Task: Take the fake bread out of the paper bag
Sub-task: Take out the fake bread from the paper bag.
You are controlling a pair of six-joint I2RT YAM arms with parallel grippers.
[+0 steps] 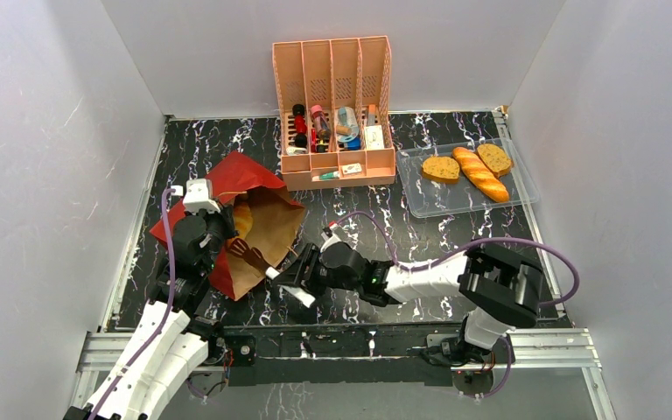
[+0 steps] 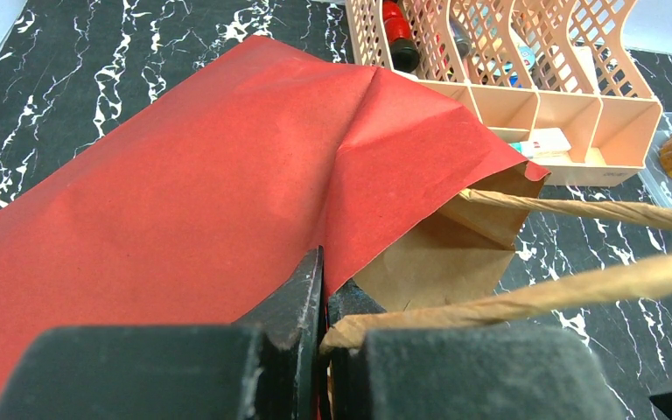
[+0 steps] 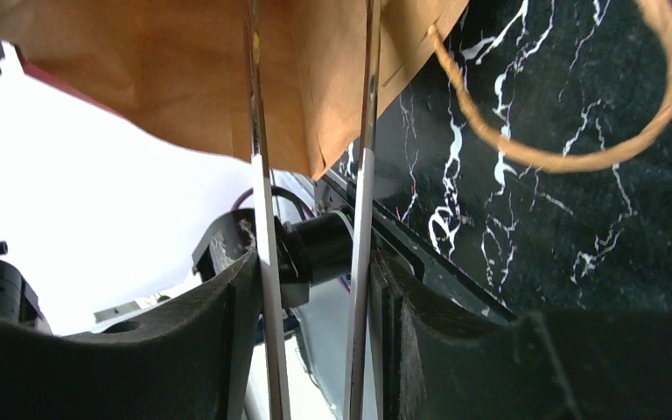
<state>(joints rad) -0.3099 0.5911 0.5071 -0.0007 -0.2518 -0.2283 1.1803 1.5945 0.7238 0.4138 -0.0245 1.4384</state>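
The paper bag (image 1: 267, 229) lies on its side at the left, mouth open toward the right arm; its red part (image 2: 210, 175) fills the left wrist view. My left gripper (image 2: 324, 297) is shut on the bag's upper edge at the mouth (image 1: 220, 229). An orange croissant (image 1: 243, 219) shows inside the bag. My right gripper (image 1: 295, 280) is part open around a pair of tongs (image 3: 263, 227), whose two arms stay apart and reach into the bag mouth (image 1: 238, 248). A baguette (image 1: 481, 173) and two brown slices (image 1: 441, 168) lie in the clear tray (image 1: 429, 199).
A pink slotted organizer (image 1: 332, 114) with small bottles and boxes stands at the back centre, just behind the bag. The bag's loop handle (image 3: 577, 157) lies on the black marbled table (image 1: 402, 236). White walls close in on both sides.
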